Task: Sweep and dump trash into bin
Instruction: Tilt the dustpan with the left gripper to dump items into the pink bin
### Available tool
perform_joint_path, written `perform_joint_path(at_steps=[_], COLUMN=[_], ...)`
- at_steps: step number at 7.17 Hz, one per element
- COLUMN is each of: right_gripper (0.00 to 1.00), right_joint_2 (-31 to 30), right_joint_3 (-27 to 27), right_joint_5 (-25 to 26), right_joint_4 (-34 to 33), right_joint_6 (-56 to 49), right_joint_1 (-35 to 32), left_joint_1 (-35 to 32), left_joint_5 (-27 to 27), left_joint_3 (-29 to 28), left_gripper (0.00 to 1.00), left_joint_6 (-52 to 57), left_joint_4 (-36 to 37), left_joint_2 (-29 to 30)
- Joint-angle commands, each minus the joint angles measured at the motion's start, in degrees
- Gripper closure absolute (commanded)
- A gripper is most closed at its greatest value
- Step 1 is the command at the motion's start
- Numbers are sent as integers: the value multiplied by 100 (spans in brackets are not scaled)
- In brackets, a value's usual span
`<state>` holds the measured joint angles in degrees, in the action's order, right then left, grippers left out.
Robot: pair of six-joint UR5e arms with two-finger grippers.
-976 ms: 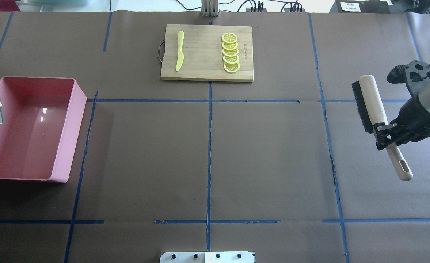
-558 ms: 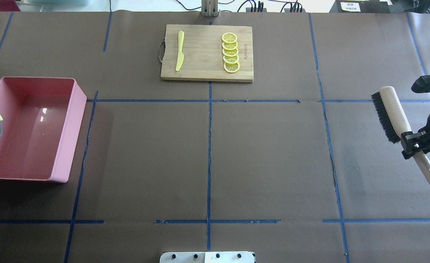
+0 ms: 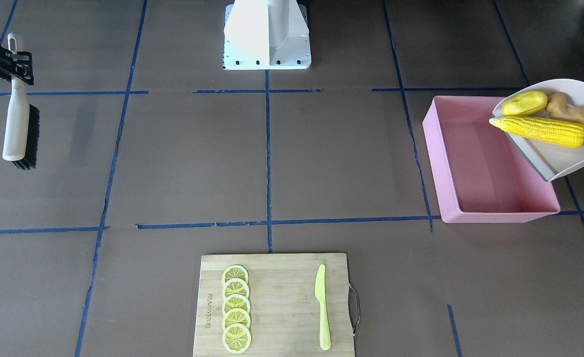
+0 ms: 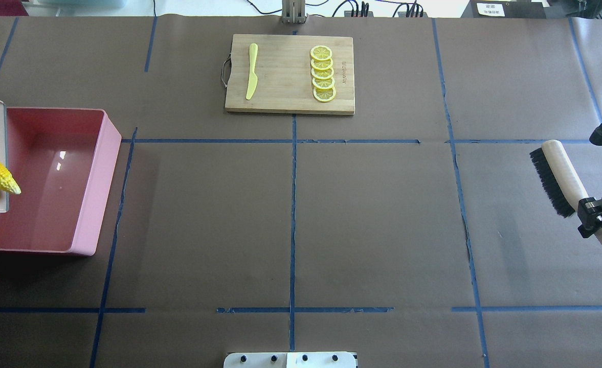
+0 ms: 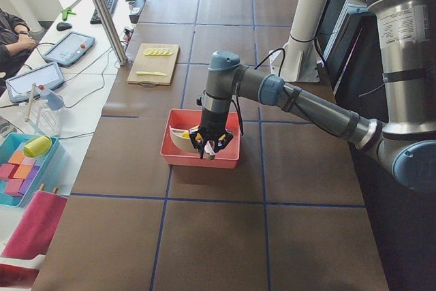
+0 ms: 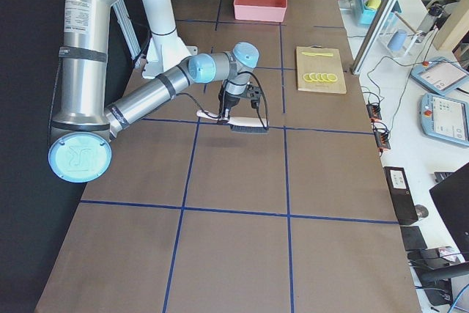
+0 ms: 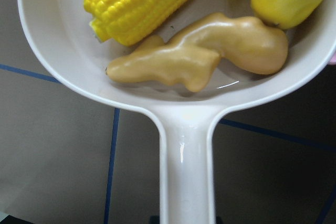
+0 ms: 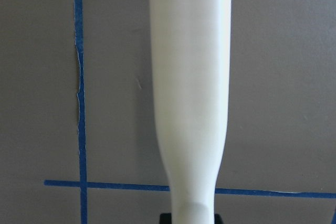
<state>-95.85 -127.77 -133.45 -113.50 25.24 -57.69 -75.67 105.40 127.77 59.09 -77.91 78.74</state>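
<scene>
A beige dustpan hangs tilted over the left end of the pink bin. It holds the corn cob, the yellow lump and the ginger root. The corn tip pokes past the pan's lip over the bin. In the left wrist view the pan's handle runs down to my left gripper, which is shut on it. My right gripper is shut on the handle of a black-bristled brush, held near the table's right edge.
A wooden cutting board at the far middle carries several lemon slices and a yellow-green knife. Blue tape lines cross the brown table. The robot's base plate sits at the near edge.
The dustpan has moved nearer and further over the bin, so the corn tip reaches further in. My right gripper has carried the brush right and nearer, toward the table's edge.
</scene>
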Motion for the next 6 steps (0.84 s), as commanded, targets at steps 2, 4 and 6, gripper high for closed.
perform_joint_path(at_steps=[2, 4, 6], right_gripper=[100, 100, 99], right_joint_2=[-13, -13, -30], right_joint_3=[41, 68, 216], right_joint_5=[-58, -102, -85], right_joint_4=[3, 29, 204], right_joint_6=[-45, -37, -2], right_joint_1=[-14, -32, -32], left_joint_1=[411, 544, 553], left_joint_5=[-1001, -1389, -1373], left_joint_3=[161, 239, 258], left_gripper=[100, 100, 100], left_joint_6=[15, 15, 32], left_joint_4=[881, 1452, 1481], left_joint_2=[466, 774, 845])
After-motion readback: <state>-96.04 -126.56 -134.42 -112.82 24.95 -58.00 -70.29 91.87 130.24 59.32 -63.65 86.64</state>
